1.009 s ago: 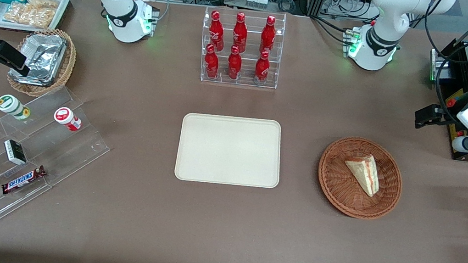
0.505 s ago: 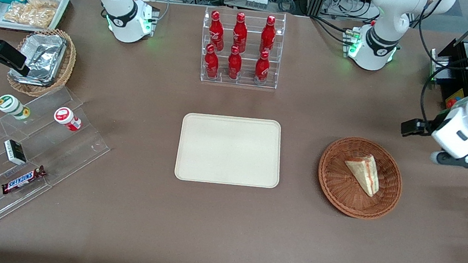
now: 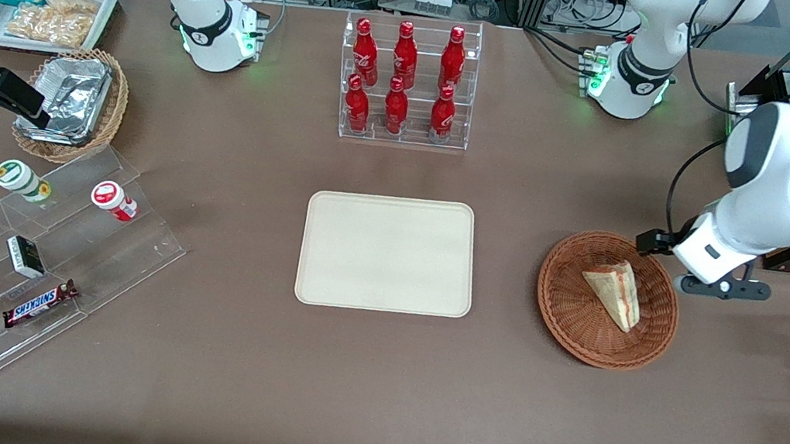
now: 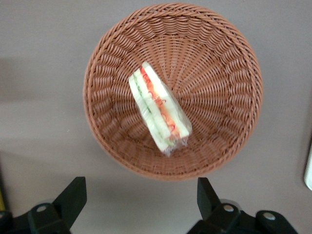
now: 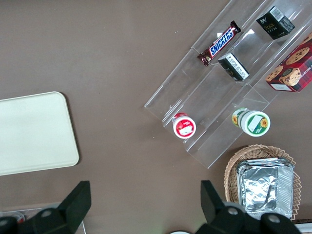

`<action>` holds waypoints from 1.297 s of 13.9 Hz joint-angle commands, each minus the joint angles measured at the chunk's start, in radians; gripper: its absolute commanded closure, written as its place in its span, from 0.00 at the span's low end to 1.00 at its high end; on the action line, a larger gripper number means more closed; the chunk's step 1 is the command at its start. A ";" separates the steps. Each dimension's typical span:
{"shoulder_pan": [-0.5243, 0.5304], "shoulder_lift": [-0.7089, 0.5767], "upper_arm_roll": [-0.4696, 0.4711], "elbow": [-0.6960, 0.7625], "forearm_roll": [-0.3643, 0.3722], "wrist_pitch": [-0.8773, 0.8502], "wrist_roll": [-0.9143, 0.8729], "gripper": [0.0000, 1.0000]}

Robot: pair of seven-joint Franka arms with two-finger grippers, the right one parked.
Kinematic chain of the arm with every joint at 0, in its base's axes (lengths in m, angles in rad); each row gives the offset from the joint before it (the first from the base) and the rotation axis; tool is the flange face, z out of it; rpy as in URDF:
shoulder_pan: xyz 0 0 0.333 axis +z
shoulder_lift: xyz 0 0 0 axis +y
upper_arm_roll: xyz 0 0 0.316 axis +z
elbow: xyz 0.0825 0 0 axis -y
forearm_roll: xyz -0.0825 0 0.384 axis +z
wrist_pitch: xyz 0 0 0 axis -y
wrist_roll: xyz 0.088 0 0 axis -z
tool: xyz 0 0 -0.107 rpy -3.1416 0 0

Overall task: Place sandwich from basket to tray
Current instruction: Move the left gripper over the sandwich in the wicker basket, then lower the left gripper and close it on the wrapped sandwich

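The flat rectangular cream-coloured tray [image 3: 334,213] with rounded corners lies mid-table with nothing on it, so the placing has not happened. It sits nearer the front camera than the clear rack of red bottles [image 3: 402,78].

Toward the working arm's end of the table, well apart from the tray, is the round, shallow, reddish-brown woven wicker basket [image 3: 560,325]. The small triangular sandwich [image 3: 615,293] of pale bread lies inside it. It is wrapped in clear film, and its red, orange and green filling shows along the cut edge. It lies on the floor near the middle of the basket, and nothing is touching it.

The left arm's black two-finger gripper [image 4: 140,186] hangs in the air beside the basket, about over the part of the rim that faces the working arm's end. Its fingers are spread wide with nothing between them. From the wrist camera the sandwich lies ahead of the fingertips, not between them.

My reading is that the task is in its approach stage and none of its real steps are finished. Left to do:
- centre the gripper over the wedge
- descend and close across the bread faces
- lift the sandwich clear of the rim
- carry it across the bare brown tabletop
- set it down on the tray
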 commanded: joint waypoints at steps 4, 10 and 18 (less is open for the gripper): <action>0.003 0.013 -0.005 -0.109 0.003 0.186 -0.159 0.00; 0.000 0.096 -0.007 -0.106 -0.002 0.302 -0.637 0.00; -0.017 0.205 -0.014 -0.100 -0.002 0.361 -0.769 0.00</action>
